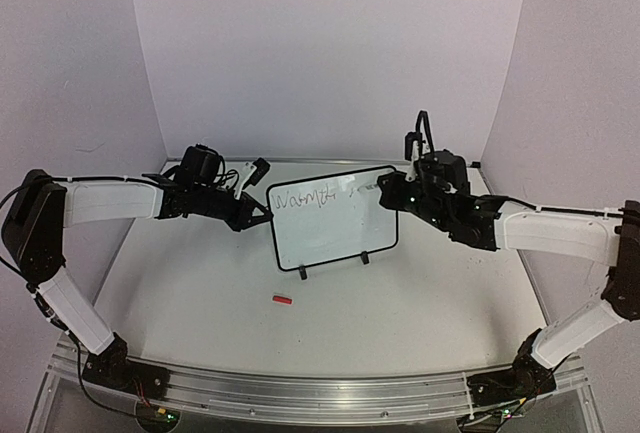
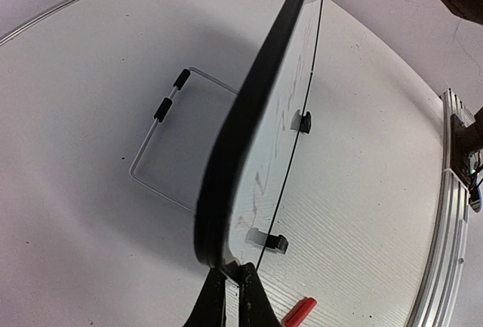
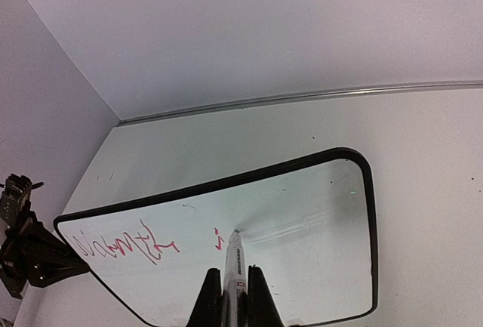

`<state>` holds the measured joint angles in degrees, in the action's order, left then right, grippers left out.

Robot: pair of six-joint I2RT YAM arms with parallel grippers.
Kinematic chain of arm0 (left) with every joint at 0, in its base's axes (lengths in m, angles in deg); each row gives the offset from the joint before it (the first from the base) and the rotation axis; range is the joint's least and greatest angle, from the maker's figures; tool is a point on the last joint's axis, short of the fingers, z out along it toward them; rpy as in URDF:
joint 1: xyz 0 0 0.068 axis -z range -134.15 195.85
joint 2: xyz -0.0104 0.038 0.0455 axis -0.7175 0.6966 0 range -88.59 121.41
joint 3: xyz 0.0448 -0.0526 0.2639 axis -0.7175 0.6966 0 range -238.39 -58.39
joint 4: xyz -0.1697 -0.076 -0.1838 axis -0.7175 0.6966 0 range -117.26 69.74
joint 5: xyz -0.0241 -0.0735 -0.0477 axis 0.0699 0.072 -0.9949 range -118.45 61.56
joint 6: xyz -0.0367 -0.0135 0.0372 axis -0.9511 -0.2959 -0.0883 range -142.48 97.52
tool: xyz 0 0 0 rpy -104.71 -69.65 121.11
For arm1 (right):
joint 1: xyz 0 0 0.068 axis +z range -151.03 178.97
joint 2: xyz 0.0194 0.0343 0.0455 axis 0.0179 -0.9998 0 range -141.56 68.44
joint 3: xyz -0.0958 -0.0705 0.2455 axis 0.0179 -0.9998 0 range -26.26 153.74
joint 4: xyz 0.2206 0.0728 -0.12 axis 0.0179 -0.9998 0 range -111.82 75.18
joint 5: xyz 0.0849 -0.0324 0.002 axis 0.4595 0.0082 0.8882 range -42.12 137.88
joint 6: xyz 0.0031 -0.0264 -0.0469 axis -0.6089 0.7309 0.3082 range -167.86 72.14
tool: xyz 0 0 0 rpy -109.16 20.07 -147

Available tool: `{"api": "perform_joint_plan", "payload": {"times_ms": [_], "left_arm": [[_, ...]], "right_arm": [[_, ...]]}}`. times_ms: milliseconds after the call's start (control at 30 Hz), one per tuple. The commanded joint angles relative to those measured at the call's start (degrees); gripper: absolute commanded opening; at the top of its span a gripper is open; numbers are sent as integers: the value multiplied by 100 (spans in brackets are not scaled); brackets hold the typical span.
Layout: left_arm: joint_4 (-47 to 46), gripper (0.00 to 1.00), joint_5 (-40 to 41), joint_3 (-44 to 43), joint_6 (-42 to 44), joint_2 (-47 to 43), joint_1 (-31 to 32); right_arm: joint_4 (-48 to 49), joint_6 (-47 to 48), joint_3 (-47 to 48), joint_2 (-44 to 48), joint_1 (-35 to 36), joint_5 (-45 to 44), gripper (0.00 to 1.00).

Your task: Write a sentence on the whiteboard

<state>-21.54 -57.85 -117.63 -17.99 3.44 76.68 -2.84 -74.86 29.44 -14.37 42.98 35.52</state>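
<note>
The whiteboard [image 1: 335, 228] stands tilted on two black clip feet mid-table. Its upper left carries the sentence [image 1: 305, 198], a short scrawl that shows red in the right wrist view [image 3: 124, 242], with a small separate mark [image 3: 219, 240] to its right. My left gripper [image 1: 266, 215] is shut on the board's left edge. In the left wrist view the black frame [image 2: 241, 123] runs edgewise into the pinching fingertips [image 2: 232, 282]. My right gripper [image 3: 230, 289] is shut on a white marker [image 3: 235, 259]. The marker's tip touches the board [image 3: 317, 221] just right of the small mark.
A red marker cap [image 1: 282, 300] lies on the table in front of the board, also in the left wrist view [image 2: 299, 312]. A wire stand [image 2: 158, 153] sits behind the board. An aluminium rail [image 1: 320, 393] runs along the near edge. White walls close in on three sides.
</note>
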Motion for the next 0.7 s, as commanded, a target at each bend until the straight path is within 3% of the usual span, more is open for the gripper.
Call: {"api": "perform_joint_plan", "payload": {"times_ms": [0,667], "left_arm": [[299,0,414,-140,281,193,0],[299,0,418,-127,278,179,3]], "right_arm": [[129,82,210,-130,-33,-75,0],[191,90,271,-84,-29,-178,0]]}}
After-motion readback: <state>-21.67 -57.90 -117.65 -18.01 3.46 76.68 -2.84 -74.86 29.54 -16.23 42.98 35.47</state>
